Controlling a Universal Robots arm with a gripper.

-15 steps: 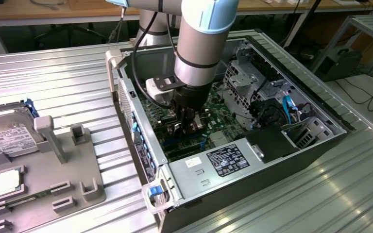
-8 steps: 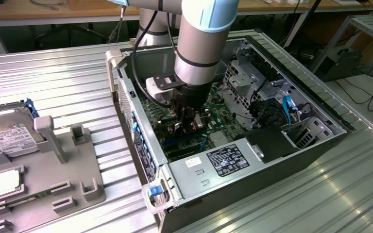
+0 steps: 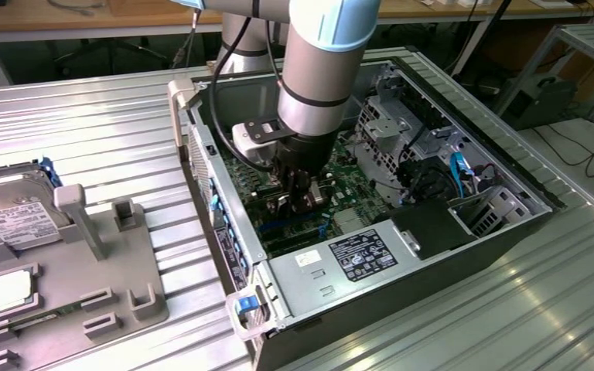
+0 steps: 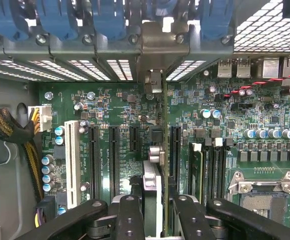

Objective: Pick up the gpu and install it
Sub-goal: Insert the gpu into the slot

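Gripping gpu (image 4: 153, 175) edge-on in closed claw (image 4: 155, 207), holding upright over motherboard expansion slots (image 4: 175, 150), bracket (image 4: 162, 45) toward rear case openings (image 4: 80, 70), to line card up for seating.

Tally, exterior view: one arm (image 3: 323, 69), one gripper (image 3: 299, 204), one open computer case (image 3: 488, 131), one power supply (image 3: 354, 259). One grey fixture (image 3: 121, 286) carries one hard drive (image 3: 13, 212) and one CPU chip (image 3: 10, 290). Wrist view, one motherboard (image 4: 120, 105): one white slot (image 4: 72, 162), four black expansion slots (image 4: 94, 160), one CPU socket (image 4: 265, 200), one gpu (image 4: 152, 180).
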